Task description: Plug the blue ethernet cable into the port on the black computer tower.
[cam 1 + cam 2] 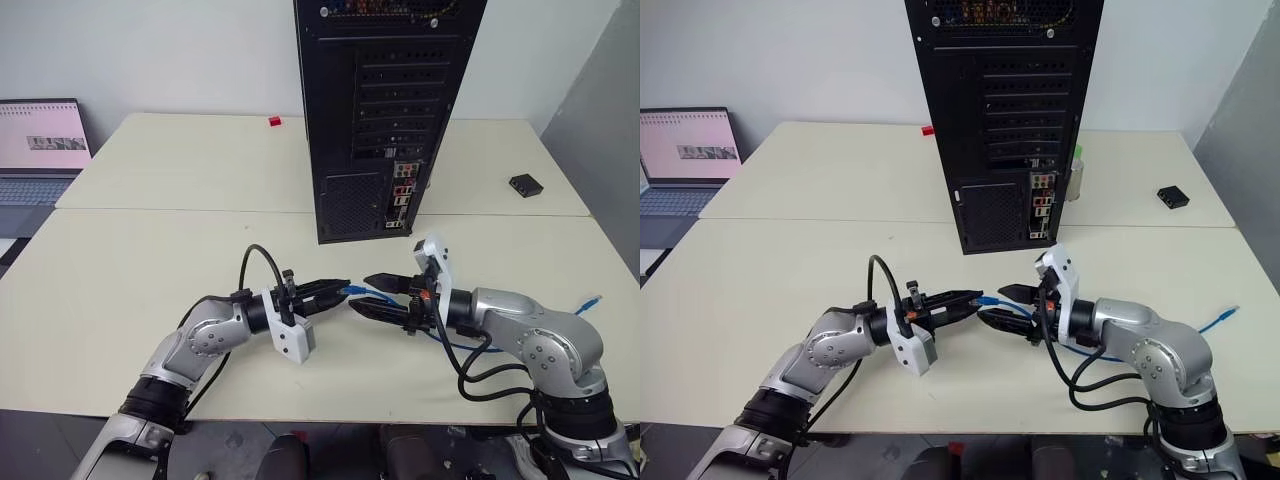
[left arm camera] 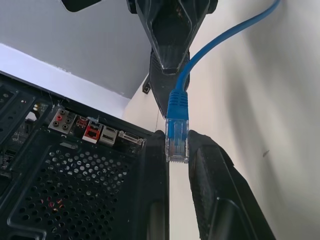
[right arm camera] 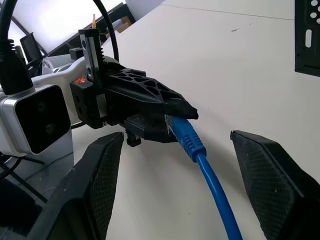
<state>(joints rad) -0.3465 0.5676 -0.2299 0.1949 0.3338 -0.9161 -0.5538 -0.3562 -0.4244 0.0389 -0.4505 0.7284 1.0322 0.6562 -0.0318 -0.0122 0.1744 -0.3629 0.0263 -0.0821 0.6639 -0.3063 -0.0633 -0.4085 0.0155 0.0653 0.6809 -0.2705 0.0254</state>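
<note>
Light, limp blue cable (image 1: 372,296) above the table (image 1: 150,280), plug pinched in the left gripper (image 1: 340,288); best regripped on the stiff boot by the wide-open right gripper (image 1: 366,296).

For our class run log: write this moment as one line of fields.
left gripper: shut on thin bright blue ethernet cable plug | right gripper: jaws open around cable | tall black metal computer tower: unplugged
</note>
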